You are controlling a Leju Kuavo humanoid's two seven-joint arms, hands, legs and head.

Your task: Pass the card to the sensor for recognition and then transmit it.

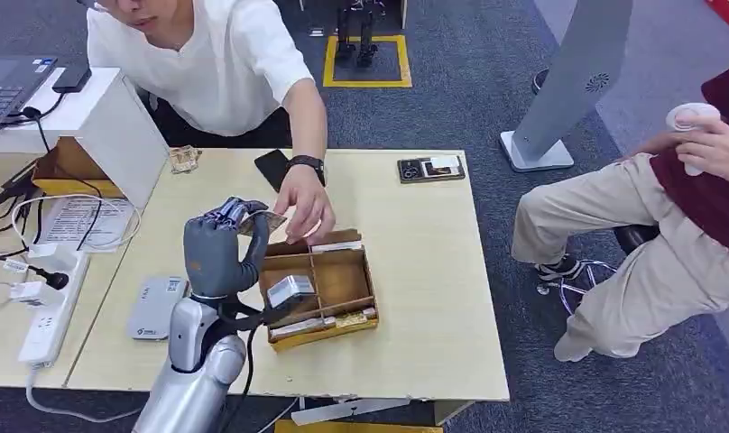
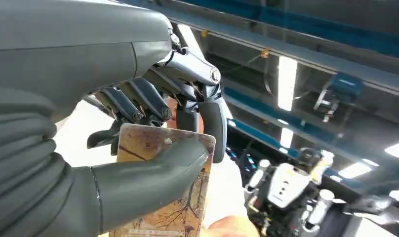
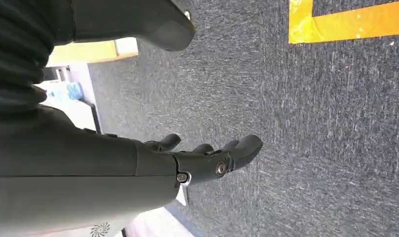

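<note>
Fingers [image 2: 138,101] and thumb of the left hand [image 1: 218,248] pinch the patterned card [image 2: 163,217], raised above the worktop [image 1: 415,271] beside the wooden tray [image 1: 343,280]. A person's hand [image 1: 305,203] reaches to the card's far edge. Right hand [image 3: 202,160] hangs over carpet, fingers loosely apart, holding nothing.

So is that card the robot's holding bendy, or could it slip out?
The card looks stiff: it stands flat and straight in the left hand, with no sag. It is thin, so probably light. Its printed face looks glossy, so it may be a bit slippery, though the thumb presses across it. The person's hand is right beside it.
</note>
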